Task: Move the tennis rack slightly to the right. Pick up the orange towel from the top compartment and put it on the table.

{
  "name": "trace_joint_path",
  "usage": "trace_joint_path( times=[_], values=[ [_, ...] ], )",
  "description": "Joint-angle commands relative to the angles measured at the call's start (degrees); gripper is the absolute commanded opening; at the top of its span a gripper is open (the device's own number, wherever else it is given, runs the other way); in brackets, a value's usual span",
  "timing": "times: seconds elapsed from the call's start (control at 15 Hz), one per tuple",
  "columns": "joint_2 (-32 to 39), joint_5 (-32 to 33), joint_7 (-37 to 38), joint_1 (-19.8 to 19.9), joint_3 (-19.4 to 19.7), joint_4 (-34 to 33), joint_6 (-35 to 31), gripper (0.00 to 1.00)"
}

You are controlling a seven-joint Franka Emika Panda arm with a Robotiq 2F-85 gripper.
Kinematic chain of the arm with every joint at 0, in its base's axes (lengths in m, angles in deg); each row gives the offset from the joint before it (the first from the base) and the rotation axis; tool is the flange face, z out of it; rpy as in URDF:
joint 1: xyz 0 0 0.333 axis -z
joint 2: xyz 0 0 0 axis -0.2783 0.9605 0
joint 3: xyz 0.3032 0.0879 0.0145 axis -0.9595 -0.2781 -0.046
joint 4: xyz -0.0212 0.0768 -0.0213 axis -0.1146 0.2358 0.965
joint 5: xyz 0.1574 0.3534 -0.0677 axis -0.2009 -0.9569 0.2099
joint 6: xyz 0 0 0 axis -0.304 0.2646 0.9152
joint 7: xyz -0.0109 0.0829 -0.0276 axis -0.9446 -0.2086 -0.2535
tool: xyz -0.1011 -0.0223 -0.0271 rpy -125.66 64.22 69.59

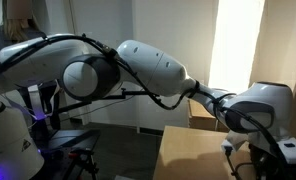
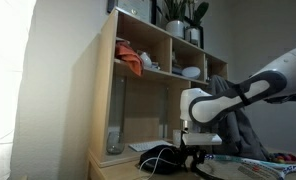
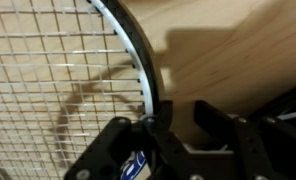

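Note:
The tennis racket [image 3: 58,70] lies flat on the wooden table [image 3: 218,50], with a black frame [image 3: 138,50] and white strings. In an exterior view it is at the lower right, beside the gripper. My gripper [image 3: 185,125] is low over the table, open and empty. Its left finger is right against the outside of the racket's frame, and bare wood shows between the fingers. The orange towel [image 2: 131,62] lies crumpled in the shelf's top left compartment, well above the gripper [image 2: 194,150].
A tall wooden shelf unit [image 2: 106,95] stands on the table, with plants [image 2: 180,15] on top and a white bowl [image 2: 191,72] in a top compartment. A grey cloth hangs behind the arm [image 1: 148,65]. Clutter [image 2: 268,160] lies on the table.

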Motion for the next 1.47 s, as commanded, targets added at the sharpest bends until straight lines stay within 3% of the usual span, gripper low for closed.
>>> trace_joint_path(
  times=[0.0,0.07,0.27,0.47,0.87,1.4],
  values=[
    [0.0,0.0,0.0,0.0,0.0,0.0,0.0,0.34],
    [0.0,0.0,0.0,0.0,0.0,0.0,0.0,0.59],
    [-1.3,-0.23,-0.55,0.05,-0.24,1.6,-2.07,0.73],
    [-2.25,-0.49,-0.63,0.26,-0.38,2.63,-3.75,0.96],
    [-3.79,-0.68,-1.31,0.49,-0.6,5.12,-7.0,1.0],
    [-8.2,-0.69,-1.93,0.18,-0.71,14.45,-16.9,1.0]
  ],
)
